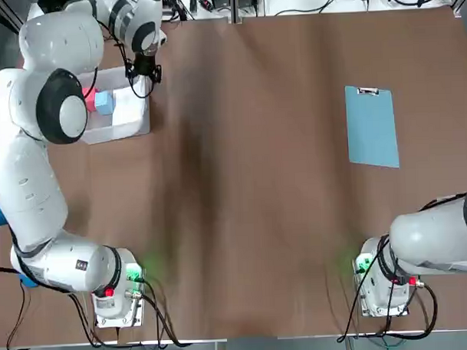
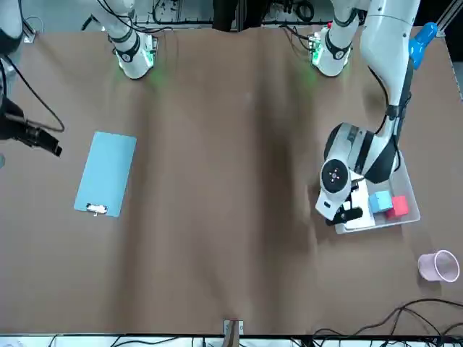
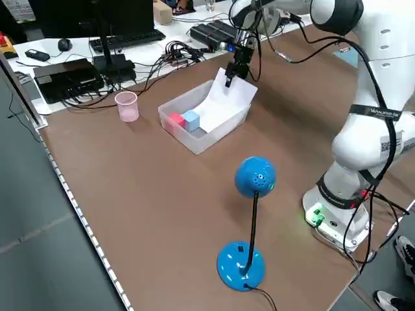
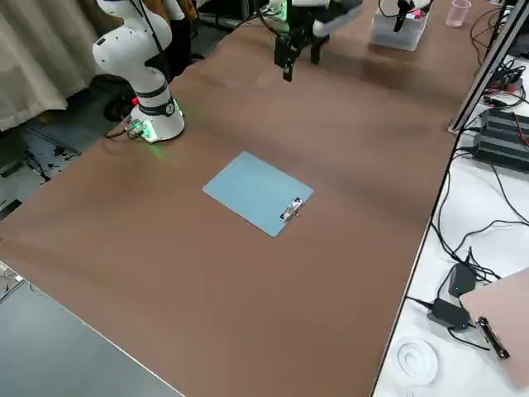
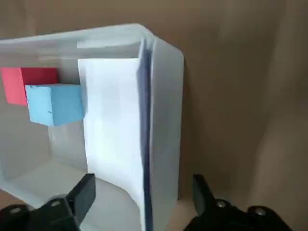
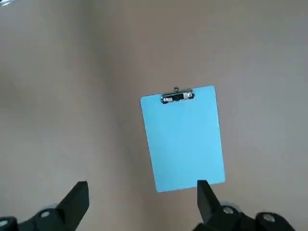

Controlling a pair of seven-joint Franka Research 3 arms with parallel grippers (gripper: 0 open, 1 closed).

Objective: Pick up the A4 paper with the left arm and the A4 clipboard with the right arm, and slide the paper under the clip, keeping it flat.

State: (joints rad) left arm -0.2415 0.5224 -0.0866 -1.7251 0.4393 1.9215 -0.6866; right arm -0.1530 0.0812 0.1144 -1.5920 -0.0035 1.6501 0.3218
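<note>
At the worktop's [image 1: 258, 220] far left corner, a clear plastic bin [image 1: 132, 126] holds the A4 paper [image 5: 113, 139], leaning against its inner wall beside a blue block [image 5: 54, 104] and a red block [image 5: 21, 83]. Left tool [image 5: 144, 190]: poised over the bin's rim, fingers apart either side of the sheet's edge, not touching it. A4 clipboard [image 1: 371, 126]: flat on the right side, clip [image 1: 367, 91] at its far edge. Right tool [image 6: 142, 192]: raised above the clipboard, fingers spread, holding nothing. Pink cup [image 3: 127, 105]: beyond the bin.
</note>
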